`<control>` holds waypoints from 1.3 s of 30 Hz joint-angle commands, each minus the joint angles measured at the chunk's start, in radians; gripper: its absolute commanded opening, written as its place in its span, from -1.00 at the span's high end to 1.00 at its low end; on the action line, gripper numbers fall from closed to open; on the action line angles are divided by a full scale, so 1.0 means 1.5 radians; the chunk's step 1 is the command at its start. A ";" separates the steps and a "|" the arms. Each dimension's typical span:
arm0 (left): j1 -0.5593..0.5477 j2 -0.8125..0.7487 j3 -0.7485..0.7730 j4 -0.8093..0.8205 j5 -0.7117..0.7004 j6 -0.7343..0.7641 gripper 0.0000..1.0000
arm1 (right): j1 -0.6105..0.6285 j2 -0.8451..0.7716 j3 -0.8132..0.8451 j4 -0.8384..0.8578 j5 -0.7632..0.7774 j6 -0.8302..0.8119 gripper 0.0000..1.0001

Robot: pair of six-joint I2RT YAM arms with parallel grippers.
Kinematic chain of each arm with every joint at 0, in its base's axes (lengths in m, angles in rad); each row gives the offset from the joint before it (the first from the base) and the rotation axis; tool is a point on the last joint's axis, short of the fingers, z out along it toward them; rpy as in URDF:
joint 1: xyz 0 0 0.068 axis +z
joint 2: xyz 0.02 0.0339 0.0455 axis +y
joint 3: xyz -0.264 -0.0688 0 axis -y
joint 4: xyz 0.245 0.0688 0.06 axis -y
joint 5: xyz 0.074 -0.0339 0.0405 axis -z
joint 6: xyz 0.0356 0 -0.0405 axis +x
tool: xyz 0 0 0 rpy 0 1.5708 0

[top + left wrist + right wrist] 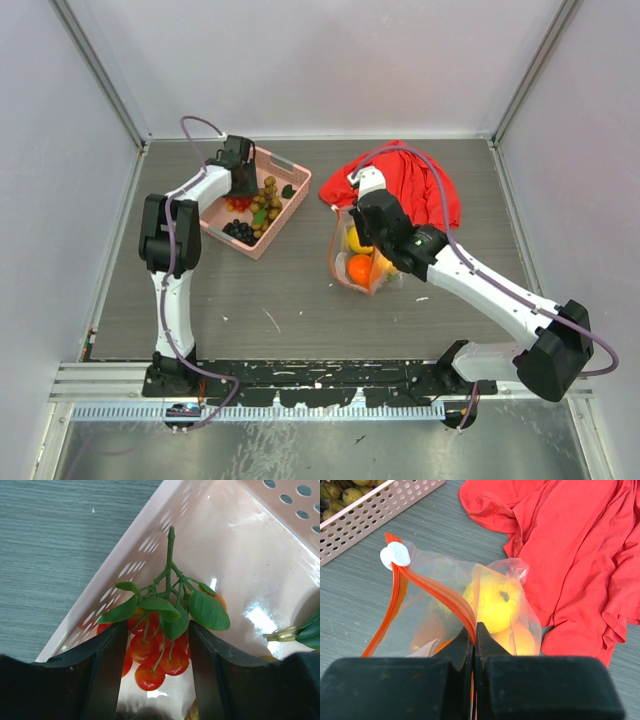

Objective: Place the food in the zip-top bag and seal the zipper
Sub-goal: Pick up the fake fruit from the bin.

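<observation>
The clear zip-top bag (pixel 365 262) stands mid-table with an orange (pixel 360 270) and a yellow round fruit (pixel 492 602) inside. My right gripper (pixel 476 625) is shut on the bag's orange-red zipper (pixel 435 587) and holds the mouth up. The strip's white slider (pixel 395 555) sits at the far end. My left gripper (pixel 155 630) is down in the pink basket (pixel 290 175), its jaws open on either side of a cluster of red cherries (pixel 150 652) with green leaves. Golden-brown berries (pixel 265 205) lie in the basket beside it.
A red cloth (pixel 420 180) is heaped behind and to the right of the bag. Dark grapes (pixel 240 232) lie at the basket's near end. The basket wall (pixel 240 555) rises close around the left fingers.
</observation>
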 commanded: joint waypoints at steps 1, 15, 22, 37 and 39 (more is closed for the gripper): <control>0.002 0.009 0.031 0.029 -0.017 0.026 0.03 | -0.004 0.004 0.020 0.034 -0.006 -0.004 0.99; 0.001 -0.116 -0.074 0.074 -0.010 0.023 0.92 | -0.004 0.004 0.026 0.027 -0.016 -0.003 0.99; 0.001 -0.206 -0.125 0.083 -0.012 0.007 1.00 | -0.003 -0.008 0.026 0.028 -0.023 0.005 0.99; -0.007 -0.478 -0.268 0.074 0.047 -0.065 1.00 | -0.004 -0.035 0.027 0.042 -0.059 0.031 0.99; -0.015 -0.517 -0.289 0.083 0.062 -0.075 1.00 | -0.004 -0.039 0.029 0.040 -0.067 0.034 0.99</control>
